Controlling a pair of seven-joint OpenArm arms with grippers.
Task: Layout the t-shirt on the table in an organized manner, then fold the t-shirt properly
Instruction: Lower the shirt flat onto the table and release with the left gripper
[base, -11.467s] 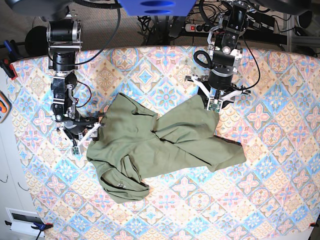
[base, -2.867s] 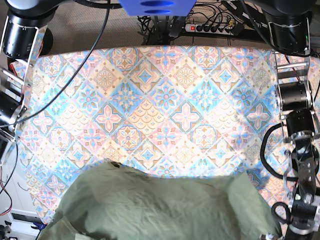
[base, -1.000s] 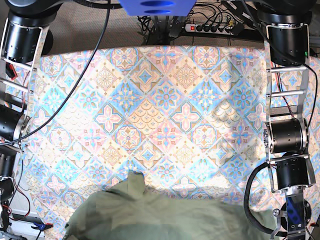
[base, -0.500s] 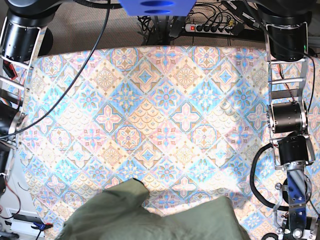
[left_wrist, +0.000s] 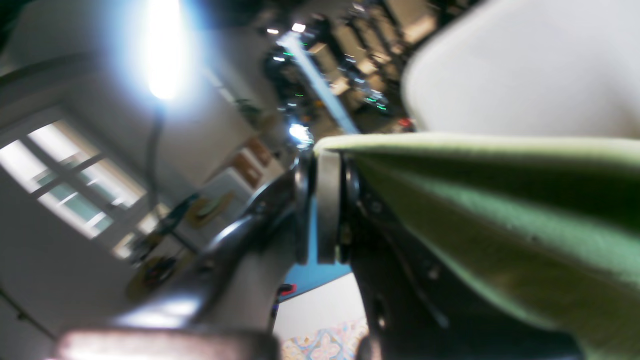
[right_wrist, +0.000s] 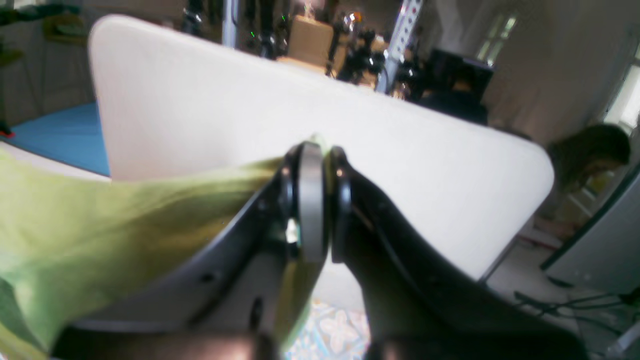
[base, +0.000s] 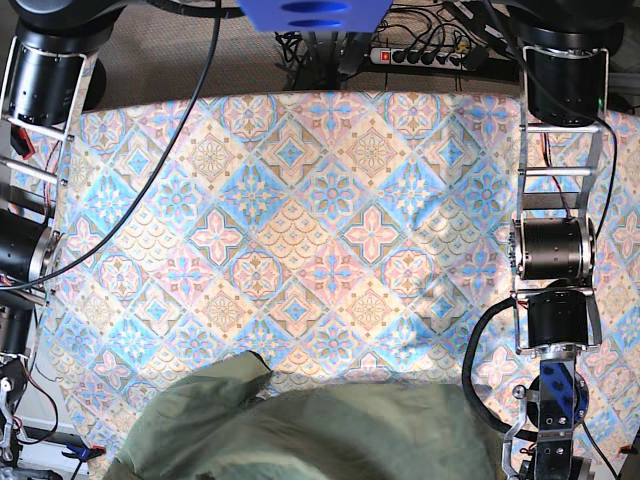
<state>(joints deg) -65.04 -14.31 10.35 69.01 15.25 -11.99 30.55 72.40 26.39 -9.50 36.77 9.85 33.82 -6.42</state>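
Observation:
The olive-green t-shirt (base: 320, 435) hangs lifted close to the base camera, filling the bottom of that view above the near part of the patterned table (base: 330, 200). In the left wrist view, my left gripper (left_wrist: 327, 155) is shut on a taut edge of the t-shirt (left_wrist: 500, 200), which stretches away to the right. In the right wrist view, my right gripper (right_wrist: 317, 150) is shut on another edge of the t-shirt (right_wrist: 100, 220), which runs off to the left. Neither gripper's fingertips show in the base view.
My left arm's links (base: 550, 250) rise along the right side of the base view, and my right arm's links (base: 20, 250) along the left. A power strip with cables (base: 420, 55) lies beyond the table's far edge. A white panel (right_wrist: 250, 110) stands behind the grippers.
The shirt stays raised at the bottom of the base view. Its right part dipped, then rose and spread wider. The arm on the right shifted slightly inward.

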